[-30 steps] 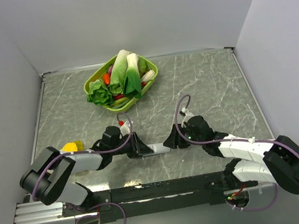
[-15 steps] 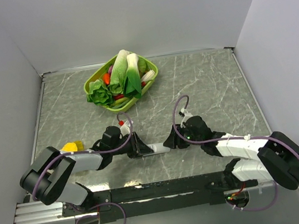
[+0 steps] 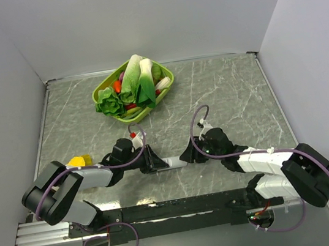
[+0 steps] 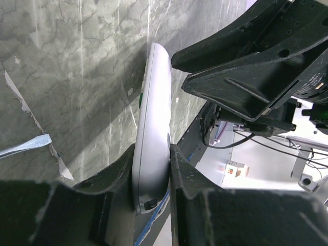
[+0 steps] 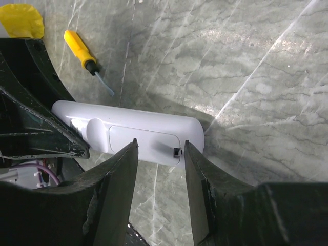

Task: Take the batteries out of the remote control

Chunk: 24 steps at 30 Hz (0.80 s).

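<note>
Left wall sits close beside the left arm. Yellow scrap [image 3: 80, 161] and yellow-handled screwdriver [image 5: 82, 47] lie on the table [image 3: 227, 89] near it. Green basket [image 3: 169, 79] of vegetables sits far, left of centre. Left gripper [image 3: 152, 160] is clamped on the left end of the remote control [image 3: 174, 162], near centre. Right gripper [image 3: 189, 154] is at the remote's right end, fingers [image 5: 119, 174] spread, straddling the cover panel [image 5: 144, 140]; contact unclear. Wide bare marble lies right and far right. Small label [image 4: 234, 166] off the table is too small to read.
</note>
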Motion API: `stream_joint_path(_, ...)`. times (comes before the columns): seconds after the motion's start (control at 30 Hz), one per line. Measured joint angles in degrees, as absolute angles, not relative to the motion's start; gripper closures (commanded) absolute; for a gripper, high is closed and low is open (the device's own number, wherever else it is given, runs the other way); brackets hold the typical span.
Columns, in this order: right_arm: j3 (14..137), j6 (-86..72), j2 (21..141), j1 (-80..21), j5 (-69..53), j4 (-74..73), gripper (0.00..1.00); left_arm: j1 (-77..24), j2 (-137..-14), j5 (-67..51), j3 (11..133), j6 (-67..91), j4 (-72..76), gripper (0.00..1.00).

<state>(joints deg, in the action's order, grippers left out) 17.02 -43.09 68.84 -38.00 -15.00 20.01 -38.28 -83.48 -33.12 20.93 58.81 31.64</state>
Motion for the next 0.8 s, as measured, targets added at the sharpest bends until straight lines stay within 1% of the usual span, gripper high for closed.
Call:
stream_joint_path(0.6,13.72,-46.26,67.29,-37.93,-16.47,23.77,0.53,-38.74,-83.46,-32.97,20.93,59.31,31.48,0.99)
stream_joint_path(0.8,11.7,-47.62,67.59,-37.58,-17.39,28.08,0.53,-39.05,-83.46,-32.69,20.93,59.46,31.46,0.99)
